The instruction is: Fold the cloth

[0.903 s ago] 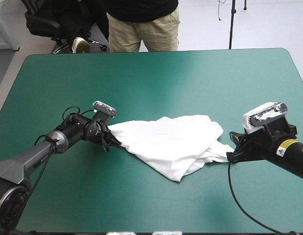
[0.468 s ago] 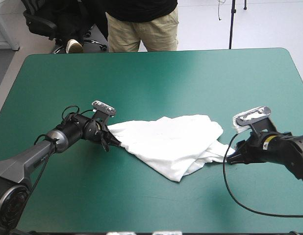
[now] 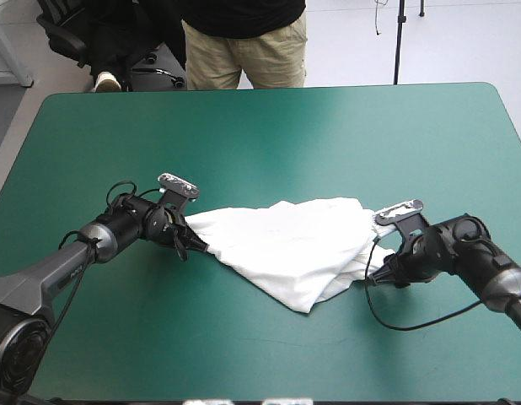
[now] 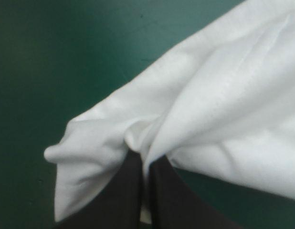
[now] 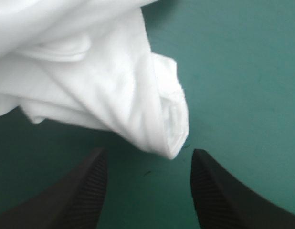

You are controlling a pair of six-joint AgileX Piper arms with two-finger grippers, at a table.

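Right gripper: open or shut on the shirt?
Open. The right gripper shows its black fingers standing apart, the rolled end of the T-shirt lying between their tips, not gripped.

The left arm, black at the wrist and grey along the forearm, stretches low from the table's near left side. The left gripper has its 2 broad black fingers pressed almost together, pinching a fold of the white short-sleeved T-shirt. The right arm lies low from the right side; the right gripper holds its 2 black fingers wide apart.
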